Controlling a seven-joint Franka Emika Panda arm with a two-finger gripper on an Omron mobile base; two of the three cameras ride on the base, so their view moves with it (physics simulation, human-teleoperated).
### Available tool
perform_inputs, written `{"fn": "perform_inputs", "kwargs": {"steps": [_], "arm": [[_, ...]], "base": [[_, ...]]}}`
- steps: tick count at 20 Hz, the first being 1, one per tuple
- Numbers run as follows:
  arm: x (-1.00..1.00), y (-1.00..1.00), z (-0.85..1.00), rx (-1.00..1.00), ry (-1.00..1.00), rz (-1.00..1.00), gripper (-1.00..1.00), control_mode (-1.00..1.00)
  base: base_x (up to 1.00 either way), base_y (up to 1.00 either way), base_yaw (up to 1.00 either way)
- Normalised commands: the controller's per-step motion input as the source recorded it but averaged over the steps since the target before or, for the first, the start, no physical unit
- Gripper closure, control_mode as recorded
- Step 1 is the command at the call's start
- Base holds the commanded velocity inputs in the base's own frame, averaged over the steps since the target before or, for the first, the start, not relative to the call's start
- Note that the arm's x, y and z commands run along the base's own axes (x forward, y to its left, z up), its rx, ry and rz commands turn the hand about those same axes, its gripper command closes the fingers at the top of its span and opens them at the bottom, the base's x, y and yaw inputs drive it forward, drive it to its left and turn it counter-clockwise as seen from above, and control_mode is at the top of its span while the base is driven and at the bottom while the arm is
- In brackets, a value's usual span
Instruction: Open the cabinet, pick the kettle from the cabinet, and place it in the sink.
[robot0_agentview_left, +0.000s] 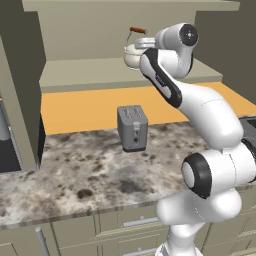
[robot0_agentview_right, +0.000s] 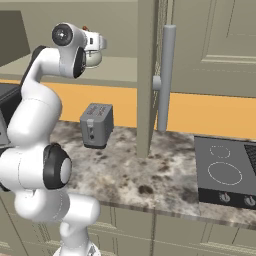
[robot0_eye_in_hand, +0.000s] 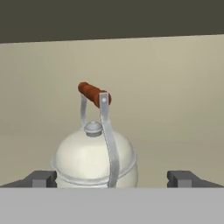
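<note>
The cream-white kettle (robot0_agentview_left: 132, 56) stands upright on the shelf of the open cabinet (robot0_agentview_left: 100, 75), its wire handle topped by a reddish-brown wooden piece (robot0_eye_in_hand: 93, 94). My arm reaches up into the cabinet. In the hand view the gripper (robot0_eye_in_hand: 113, 179) is open, level with the kettle's body (robot0_eye_in_hand: 87, 162). The kettle sits between the two fingertips (robot0_eye_in_hand: 41, 178), nearer the left one and apart from the right one. The cooktop (robot0_agentview_left: 249, 124) shows as a dark edge at the counter's right. From the right base view the hand covers most of the kettle (robot0_agentview_right: 94, 60).
A grey toaster (robot0_agentview_left: 133, 127) stands on the marble counter (robot0_agentview_left: 90, 170) below the shelf. An open cabinet door (robot0_agentview_right: 147, 75) with a long grey bar handle (robot0_agentview_right: 166, 75) juts out over the counter. A black cooktop (robot0_agentview_right: 225, 172) lies beyond it. Drawer fronts (robot0_agentview_left: 135, 222) run under the counter edge.
</note>
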Motion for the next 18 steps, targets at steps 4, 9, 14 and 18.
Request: {"fn": "perform_inputs", "kwargs": {"steps": [4,9,14,18], "arm": [[0.27,0.00,-0.01,0.00,0.00,0.00,-1.00,-1.00],[0.10,0.00,0.00,0.00,0.00,0.00,-1.00,-1.00],[0.08,0.01,0.00,0.00,0.00,0.00,-1.00,-1.00],[0.11,0.03,0.00,0.00,0.00,0.00,-1.00,-1.00]], "base": [[0.00,0.00,0.00],[0.00,0.00,0.00],[0.00,0.00,0.00],[0.00,0.00,0.00]]}}
